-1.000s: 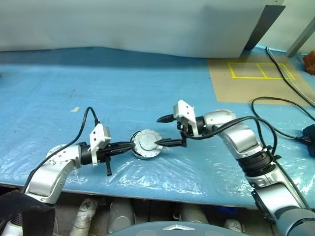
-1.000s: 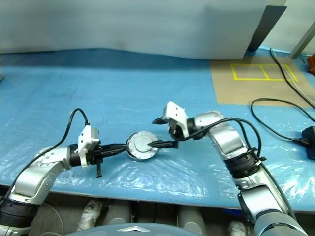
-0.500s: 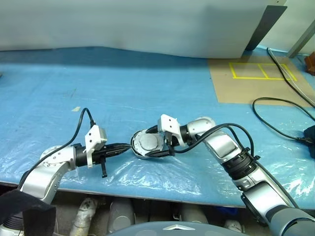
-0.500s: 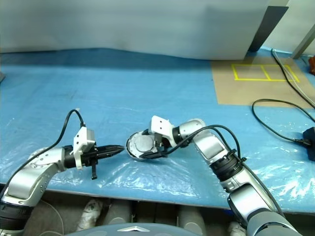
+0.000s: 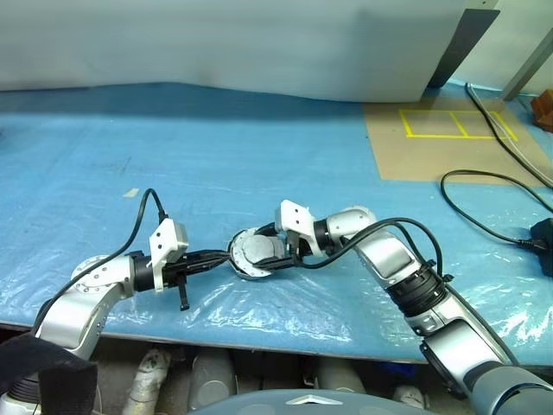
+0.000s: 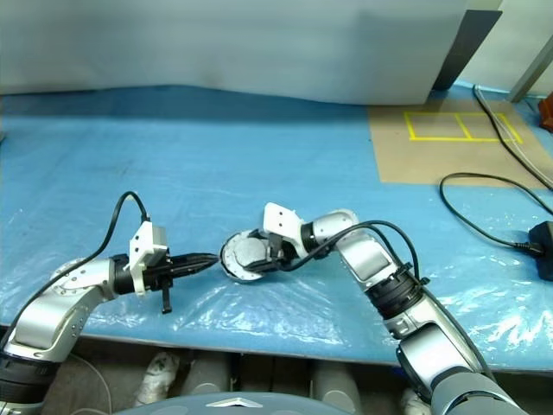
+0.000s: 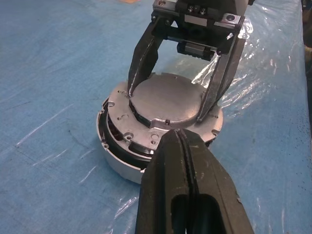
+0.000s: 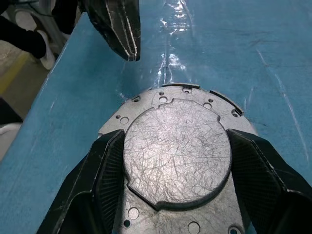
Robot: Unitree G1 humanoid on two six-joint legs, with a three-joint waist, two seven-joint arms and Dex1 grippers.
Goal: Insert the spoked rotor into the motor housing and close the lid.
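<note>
Blue plastic-covered table (image 5: 259,156). Nearest in the left wrist view, the left gripper (image 7: 183,146) is pressed together just beside the motor housing (image 7: 117,163). The lid (image 7: 165,100) sits on top, hiding the inside. The right gripper (image 7: 171,107) pinches the lid's raised centre.

Blue table (image 5: 216,147), grey wall (image 5: 259,43), yellow-taped board (image 5: 449,143)

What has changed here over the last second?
The right gripper moved down and leftward over the round grey lid, and its black fingers now clasp the lid's raised centre disc. The lid lies on the silver motor housing. The shut left gripper stayed at the housing's rim.
</note>
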